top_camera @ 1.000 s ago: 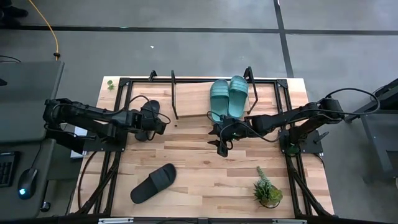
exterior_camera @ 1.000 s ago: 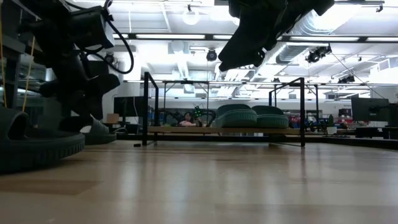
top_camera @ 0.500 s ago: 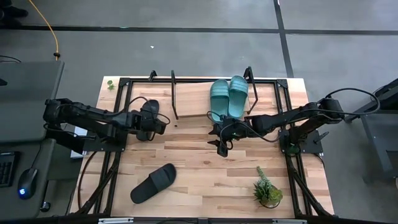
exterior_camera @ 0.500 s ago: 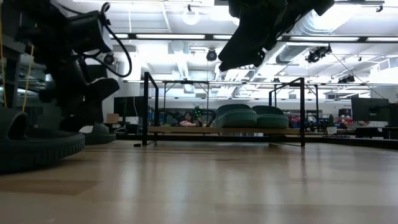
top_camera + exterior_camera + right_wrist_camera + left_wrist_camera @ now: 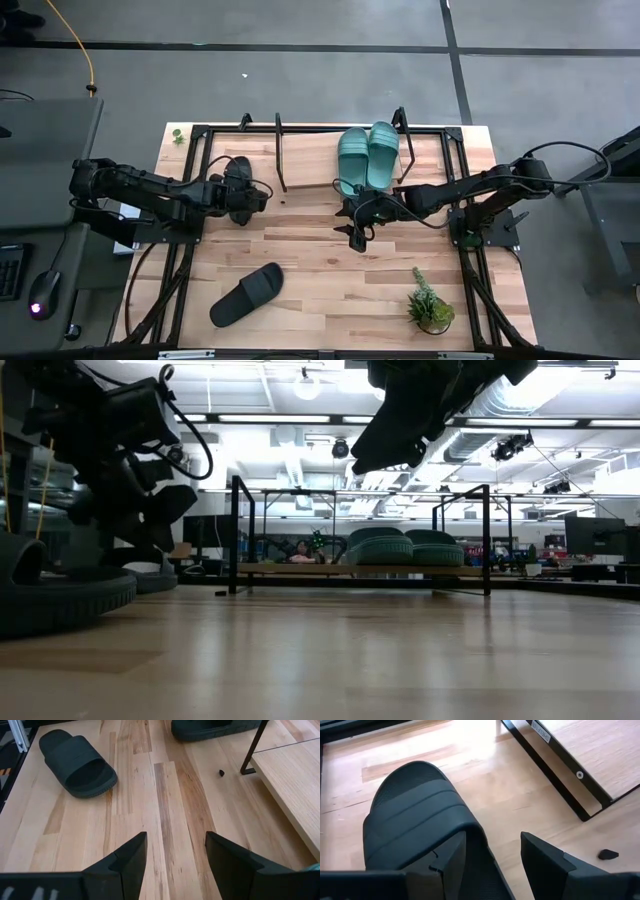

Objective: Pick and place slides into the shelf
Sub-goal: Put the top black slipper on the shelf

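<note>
- Left end effector [image 5: 243, 192] is positioned near the bench's left edge, just outside the shelf's left end. Its fingers [image 5: 451, 865] are part-open and set around the side edge of a black slide [image 5: 415, 827]; one finger sits inside the strap opening, the other outside. Whether the slide is lifted clear of the bench cannot be told.
- That black slide [image 5: 238, 180] is seen beside the shelf's left frame post, not on the board.
- The second black slide [image 5: 247, 294] lies flat on the bench toward the front-left corner, well apart from both arms; it also shows in the right wrist view [image 5: 79, 763].
- Two teal slides [image 5: 366, 156] are placed side by side on the shelf [image 5: 310, 160], right of its middle, touching each other; both appear in the low view [image 5: 405, 548].
- Right end effector [image 5: 356, 218] is held above the bench centre, just in front of the shelf's front rail. Jaws are part-open, nothing between them; bare wood shows through the gap.
- A potted plant [image 5: 431, 308] stands near the bench's front-right corner.
</note>
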